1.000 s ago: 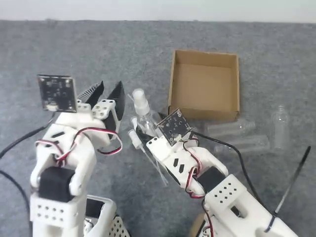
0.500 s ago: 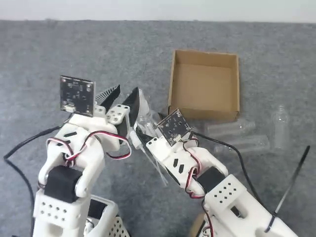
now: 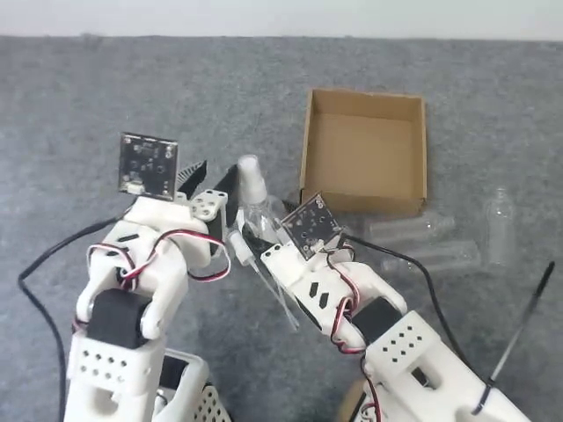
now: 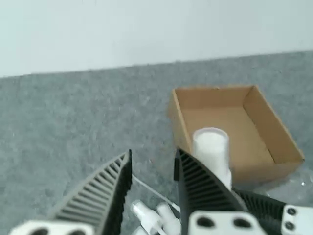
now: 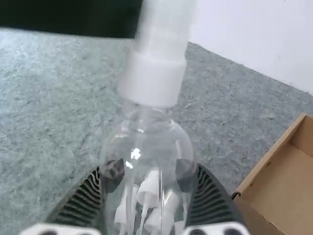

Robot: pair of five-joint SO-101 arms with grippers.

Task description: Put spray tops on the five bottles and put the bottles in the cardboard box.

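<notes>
Your clear round plastic bottle [image 5: 146, 156], white spray top [image 5: 156, 73] on, stands upright with its body clamped in your right gripper [image 5: 146, 200], just off a front corner of the open brown cardboard box [image 3: 305, 149]. Your left gripper [image 4: 152, 164] hangs part open just beside that top, gripping nothing. Loose white spray tops [image 3: 239, 248] lie on the grey carpet [image 3: 176, 88] underneath. Three more clear bottles [image 3: 413, 230] lie near the box's other front corner.
</notes>
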